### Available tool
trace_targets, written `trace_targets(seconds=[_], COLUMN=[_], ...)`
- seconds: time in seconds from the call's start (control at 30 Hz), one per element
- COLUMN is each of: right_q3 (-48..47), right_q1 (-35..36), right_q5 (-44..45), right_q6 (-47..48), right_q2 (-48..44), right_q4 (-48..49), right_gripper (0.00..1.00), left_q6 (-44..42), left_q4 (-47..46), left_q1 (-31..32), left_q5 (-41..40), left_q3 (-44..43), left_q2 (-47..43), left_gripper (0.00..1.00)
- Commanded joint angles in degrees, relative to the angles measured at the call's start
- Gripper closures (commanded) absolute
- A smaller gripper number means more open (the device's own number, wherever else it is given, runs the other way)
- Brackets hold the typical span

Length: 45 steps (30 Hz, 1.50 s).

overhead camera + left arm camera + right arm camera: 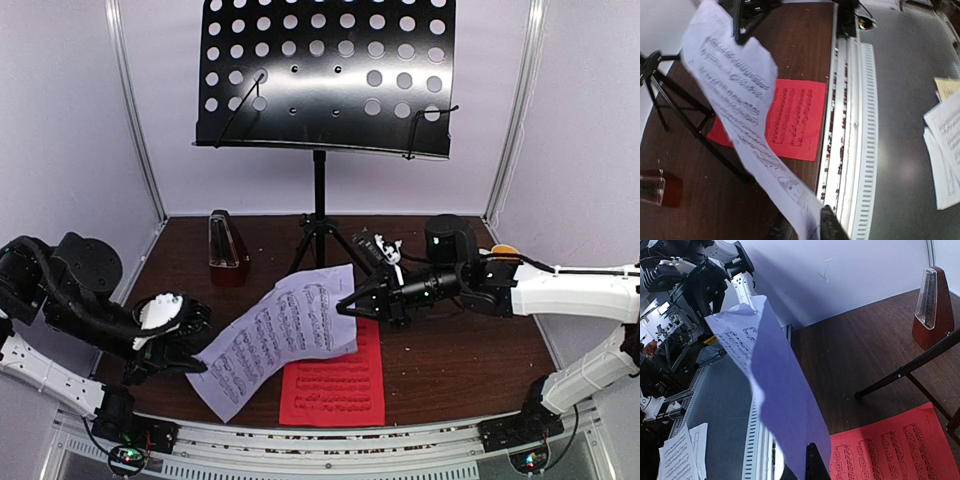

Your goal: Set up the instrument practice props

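Note:
The white music sheet hangs curved above the brown table, stretched between both grippers. My left gripper is letting go of its lower left end; in the left wrist view the white sheet runs down into the left gripper. My right gripper is shut on its right edge, and the white sheet fills the right wrist view above the right gripper. The red music sheet lies flat on the table, partly under the white one. The black music stand rises at the back. The metronome stands left of its tripod.
The stand's tripod legs spread over the back middle of the table. The right gripper's wrist camera sits on a white mount. A metal rail runs along the near edge. Loose sheets lie on the grey floor beyond it.

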<state>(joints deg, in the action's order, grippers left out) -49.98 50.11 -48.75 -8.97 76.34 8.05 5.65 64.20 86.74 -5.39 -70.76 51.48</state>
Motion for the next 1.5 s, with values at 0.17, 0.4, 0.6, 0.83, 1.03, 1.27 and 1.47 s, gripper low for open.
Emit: trace_targets(seconds=[0.17, 0.4, 0.6, 0.83, 1.03, 1.27, 1.47], right_q3=[-8.9, -14.6, -18.5, -22.8, -25.1, -28.8, -31.9], right_q1=[2.1, 6.4, 8.4, 12.0, 14.8, 16.1, 16.9], right_q5=[6.7, 13.6, 16.0, 21.5, 23.3, 24.9, 26.6], right_q6=[3.5, 10.1, 11.4, 14.0, 13.7, 13.4, 13.4], right_q2=[-3.6, -3.4, -4.2, -3.6, -4.1, -5.6, -6.7], right_q4=[-23.4, -40.0, -45.3, -52.9, -55.9, -57.9, -60.0], right_gripper=[1.00, 1.00, 1.00, 1.00, 1.00, 1.00, 1.00], left_q6=[9.3, 7.1, 0.2, -7.5, -13.1, -15.7, -16.5], left_q4=[-5.8, -6.9, -10.2, -13.9, -14.6, -18.5, -20.7], left_q1=[-0.7, -7.7, -8.6, -11.0, -13.0, -13.1, -13.1], left_q5=[-10.8, -3.2, -1.1, 3.3, 4.3, 10.0, 11.1], left_q3=[-1.0, -6.3, -9.4, -10.5, -11.3, -9.6, -9.9], left_q2=[2.6, 9.7, 17.2, 21.2, 22.2, 25.3, 26.8], left_gripper=[0.32, 0.22, 0.24, 0.24, 0.26, 0.33, 0.61])
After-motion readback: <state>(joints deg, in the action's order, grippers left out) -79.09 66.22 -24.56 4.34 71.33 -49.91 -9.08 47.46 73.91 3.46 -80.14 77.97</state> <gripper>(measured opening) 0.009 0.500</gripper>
